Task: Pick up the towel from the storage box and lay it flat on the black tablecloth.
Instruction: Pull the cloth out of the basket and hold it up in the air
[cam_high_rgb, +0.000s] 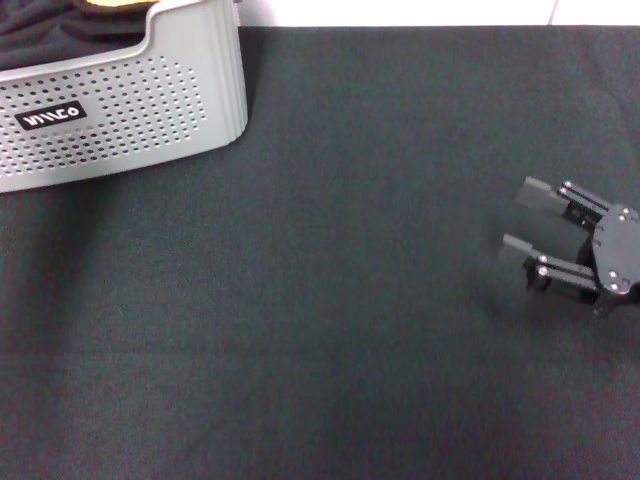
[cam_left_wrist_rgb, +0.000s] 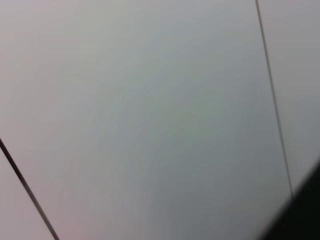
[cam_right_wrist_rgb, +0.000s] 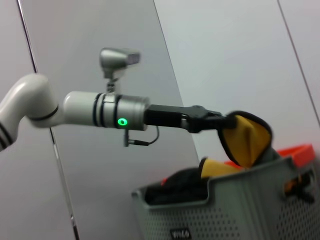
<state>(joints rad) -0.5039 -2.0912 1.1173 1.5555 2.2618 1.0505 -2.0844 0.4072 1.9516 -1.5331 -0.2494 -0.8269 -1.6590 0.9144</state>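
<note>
The light grey storage box (cam_high_rgb: 150, 110) stands at the far left of the black tablecloth (cam_high_rgb: 330, 300). In the right wrist view my left gripper (cam_right_wrist_rgb: 220, 122) is above the box (cam_right_wrist_rgb: 240, 210), shut on a fold of the orange-yellow towel (cam_right_wrist_rgb: 247, 142). The towel hangs from it with its lower part still in the box. In the head view only a sliver of the towel (cam_high_rgb: 118, 3) shows at the top edge, and the left gripper is out of that view. My right gripper (cam_high_rgb: 516, 217) is open and empty, low over the tablecloth at the right.
A plain black cloth (cam_high_rgb: 40, 35) lies in the box, also seen in the right wrist view (cam_right_wrist_rgb: 180, 182). An orange-red object (cam_right_wrist_rgb: 300, 150) shows behind the box. The left wrist view shows only a pale wall (cam_left_wrist_rgb: 150, 120).
</note>
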